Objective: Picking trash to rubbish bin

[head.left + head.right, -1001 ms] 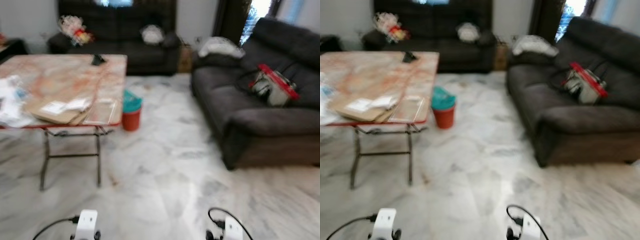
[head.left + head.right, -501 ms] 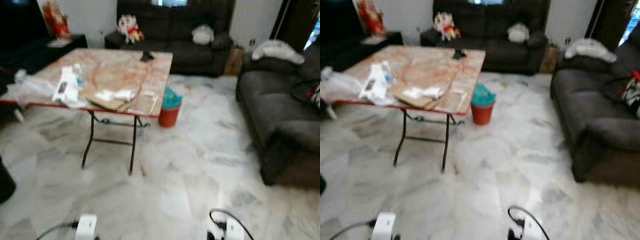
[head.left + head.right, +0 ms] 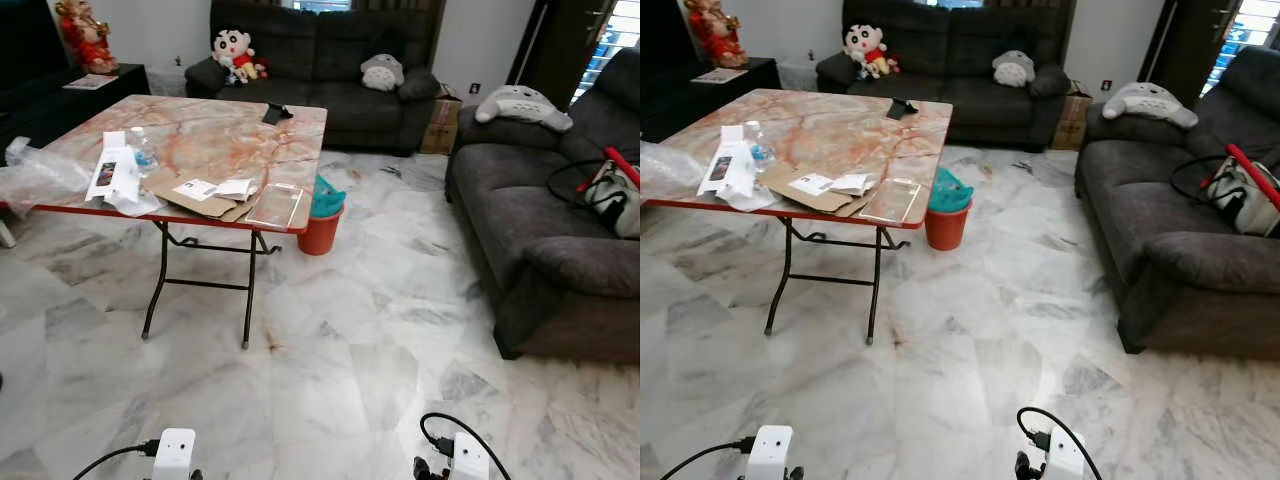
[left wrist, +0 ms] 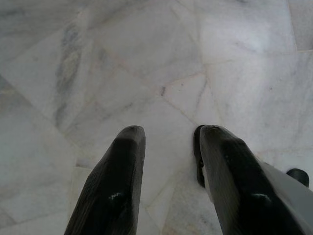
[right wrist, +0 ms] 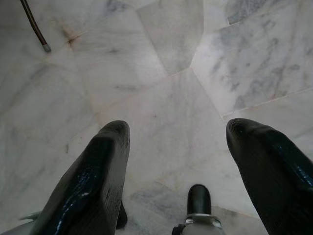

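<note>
An orange rubbish bin (image 3: 322,222) with a teal liner stands on the floor by the right side of a folding marble-top table (image 3: 215,140). Trash lies on the table's near side: a crumpled clear plastic bag (image 3: 40,175), a white packet (image 3: 112,172), a small water bottle (image 3: 143,155), flat cardboard (image 3: 200,200) with paper slips, and a clear plastic tray (image 3: 275,205). Both arms hang low, their white wrist blocks (image 3: 175,452) at the bottom edge. My left gripper (image 4: 168,134) and right gripper (image 5: 178,129) are open over bare marble floor, holding nothing.
A dark sofa (image 3: 330,60) with plush toys runs along the back wall. Another dark sofa (image 3: 540,230) on the right carries a red and black bag (image 3: 615,195). A small black object (image 3: 272,113) lies at the table's far edge. Open marble floor (image 3: 350,340) stretches between me and the table.
The camera has swung left and the picture has sharpened: the table and bin now sit nearer the middle and the right sofa is partly cut off. Nothing itself moved.
</note>
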### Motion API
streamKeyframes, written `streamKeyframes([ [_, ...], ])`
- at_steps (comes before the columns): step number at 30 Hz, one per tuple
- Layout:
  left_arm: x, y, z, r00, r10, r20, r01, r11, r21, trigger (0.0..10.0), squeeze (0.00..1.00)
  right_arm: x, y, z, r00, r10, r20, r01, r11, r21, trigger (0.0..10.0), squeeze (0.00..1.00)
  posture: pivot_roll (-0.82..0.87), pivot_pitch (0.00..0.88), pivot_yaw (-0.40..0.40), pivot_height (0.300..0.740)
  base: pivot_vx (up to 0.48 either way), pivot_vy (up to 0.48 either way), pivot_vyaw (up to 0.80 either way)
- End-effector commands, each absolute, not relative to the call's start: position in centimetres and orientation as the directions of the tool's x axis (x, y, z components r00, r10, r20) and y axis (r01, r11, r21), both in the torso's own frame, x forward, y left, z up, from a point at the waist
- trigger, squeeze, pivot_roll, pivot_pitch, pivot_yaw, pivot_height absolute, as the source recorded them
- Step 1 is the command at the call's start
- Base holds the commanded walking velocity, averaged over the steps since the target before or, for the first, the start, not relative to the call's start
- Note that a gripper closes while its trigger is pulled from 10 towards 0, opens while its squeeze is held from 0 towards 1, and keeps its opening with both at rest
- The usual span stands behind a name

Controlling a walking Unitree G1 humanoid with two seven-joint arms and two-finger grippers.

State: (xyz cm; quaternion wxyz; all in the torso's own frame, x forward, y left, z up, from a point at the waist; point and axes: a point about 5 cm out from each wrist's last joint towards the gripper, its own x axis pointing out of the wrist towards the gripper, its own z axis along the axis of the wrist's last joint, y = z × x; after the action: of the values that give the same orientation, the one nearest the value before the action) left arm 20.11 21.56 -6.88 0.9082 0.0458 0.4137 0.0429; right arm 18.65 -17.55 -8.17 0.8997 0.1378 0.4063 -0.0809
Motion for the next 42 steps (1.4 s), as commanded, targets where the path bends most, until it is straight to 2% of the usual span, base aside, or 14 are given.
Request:
streamKeyframes([
  [1, 20.17, 21.65, -6.86, 0.649, 0.124, -0.750, -0.051, 0.991, 0.120, 10.0, 0.00, 18.85, -17.63, -8.06, 0.662, -0.038, -0.748, 0.270, 0.944, 0.191, 10.0, 0.00, 0.14, 0.000, -0.040, 0.740, 0.000, 0.461, 0.00],
  [5, 20.08, 21.65, -6.91, 0.646, 0.125, -0.753, -0.050, 0.991, 0.122, 10.0, 0.00, 18.77, -17.70, -8.10, 0.660, -0.041, -0.750, 0.275, 0.943, 0.190, 10.0, 0.00, 0.14, 0.000, -0.043, 0.740, 0.000, 0.464, 0.00],
  [18, 19.88, 21.74, -7.00, 0.642, 0.125, -0.757, -0.045, 0.991, 0.125, 10.0, 0.00, 18.99, -17.64, -7.98, 0.666, -0.041, -0.745, 0.280, 0.939, 0.199, 10.0, 0.00, 0.14, 0.000, -0.040, 0.740, 0.000, 0.000, 0.00],
  [30, 19.79, 21.73, -7.04, 0.640, 0.124, -0.758, -0.044, 0.991, 0.125, 10.0, 0.00, 19.30, -17.53, -7.79, 0.682, -0.033, -0.730, 0.253, 0.948, 0.194, 10.0, 0.00, 0.14, 0.000, -0.040, 0.740, 0.000, 0.464, 0.00],
  [36, 19.79, 21.73, -7.04, 0.641, 0.123, -0.757, -0.043, 0.991, 0.124, 10.0, 0.00, 19.25, -17.50, -7.81, 0.682, -0.032, -0.731, 0.253, 0.948, 0.195, 10.0, 0.00, 0.13, 0.000, -0.040, 0.740, 0.000, 0.462, 0.53],
  [42, 19.83, 21.78, -7.01, 0.642, 0.124, -0.757, -0.043, 0.991, 0.126, 10.0, 0.00, 19.10, -17.36, -7.91, 0.678, -0.026, -0.735, 0.254, 0.946, 0.202, 10.0, 0.00, 0.13, 0.000, -0.039, 0.740, 0.000, 0.465, 0.00],
])
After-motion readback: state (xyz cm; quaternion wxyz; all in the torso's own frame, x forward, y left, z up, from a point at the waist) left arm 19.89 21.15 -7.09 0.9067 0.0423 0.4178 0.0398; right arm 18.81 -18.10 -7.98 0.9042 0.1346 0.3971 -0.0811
